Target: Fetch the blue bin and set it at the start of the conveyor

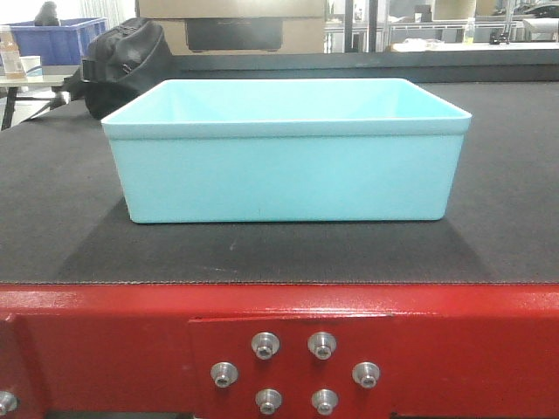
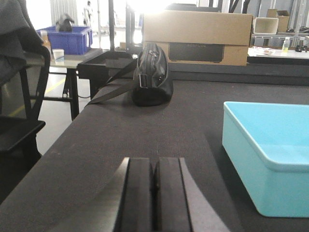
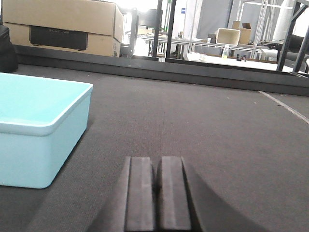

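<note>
The left gripper (image 2: 154,193) has its two dark pads pressed flat together, with nothing between them. It sits low over the black belt (image 2: 145,130), and the blue bin (image 2: 270,154) is off to its right side, near but not touching. The right gripper (image 3: 158,193) is clenched the same way, pads together and empty, and the blue bin (image 3: 38,130) is off to its left side, also apart from it. So the bin sits between the two grippers, and neither one is holding it. It stands flat and upright on the conveyor start (image 1: 79,253), close to the red frame (image 1: 105,332) with its silver bolts (image 1: 295,371). My guess is that the bin rests there because that is the spot the task asks for, and the grippers stay off to the sides because their job with it looks done. Inside, the bin looks empty: the wrist views show only smooth pale walls, though the floor of it is not fully seen. Farther from the left gripper, ahead of it, a black bag (image 2: 152,77) lies on the belt, zipped shut, so what it holds is hidden. Behind that is a big cardboard box (image 2: 198,36), closed too. Far off to the left, a dark blue crate (image 2: 67,39) sits on a table with something dark in it that is too small to name.
</note>
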